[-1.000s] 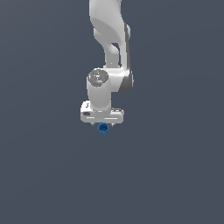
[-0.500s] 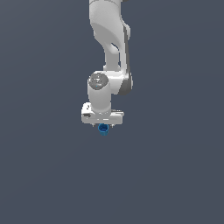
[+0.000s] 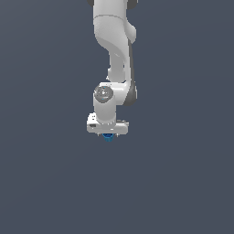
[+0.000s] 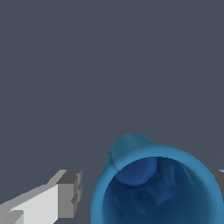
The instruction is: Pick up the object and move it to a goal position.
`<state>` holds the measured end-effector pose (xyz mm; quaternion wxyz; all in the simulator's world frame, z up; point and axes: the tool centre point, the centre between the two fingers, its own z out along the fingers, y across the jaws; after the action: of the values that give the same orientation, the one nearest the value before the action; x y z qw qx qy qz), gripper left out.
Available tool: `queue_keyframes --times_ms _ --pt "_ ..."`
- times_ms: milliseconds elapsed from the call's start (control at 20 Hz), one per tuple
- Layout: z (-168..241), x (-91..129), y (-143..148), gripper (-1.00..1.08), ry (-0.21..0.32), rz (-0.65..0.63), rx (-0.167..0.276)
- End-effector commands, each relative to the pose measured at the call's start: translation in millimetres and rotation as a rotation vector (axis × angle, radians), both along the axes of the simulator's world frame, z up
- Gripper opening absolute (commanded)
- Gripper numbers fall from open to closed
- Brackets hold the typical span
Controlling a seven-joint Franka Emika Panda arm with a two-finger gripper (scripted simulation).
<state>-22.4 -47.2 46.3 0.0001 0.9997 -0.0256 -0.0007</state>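
The object, a small bright-blue cup point(image 3: 108, 137), shows just below my white gripper point(image 3: 108, 134) in the exterior view, partly covered by the hand. The wrist view looks into the cup point(image 4: 155, 188), with its open mouth and darker inside facing the camera. It sits between my two fingers. One grey fingertip point(image 4: 70, 192) stands a narrow gap away from the cup wall, and the other finger point(image 4: 220, 181) shows only at the frame edge. The gripper point(image 4: 146, 190) is open around the cup.
A plain dark grey surface point(image 3: 183, 183) fills both views. The white arm point(image 3: 114, 50) rises straight up from the hand. No other objects or markers show.
The hand has come down over the cup, which has stayed in place. Less of the blue now shows under the gripper.
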Motion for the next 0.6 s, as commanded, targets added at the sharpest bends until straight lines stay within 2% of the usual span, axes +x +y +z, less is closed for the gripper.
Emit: queue_keyframes --times_ms 0,100,150,550 --pt "-5.2 0.8 0.0 1.0 -0.001 0.0 0.0" --pt "-6.1 1.1 0.0 1.0 -0.001 0.0 0.0" --pt "-6.1 1.1 0.0 -1.0 -0.001 0.0 0.0" --pt "-6.1 1.1 0.0 -1.0 -0.001 0.0 0.0"
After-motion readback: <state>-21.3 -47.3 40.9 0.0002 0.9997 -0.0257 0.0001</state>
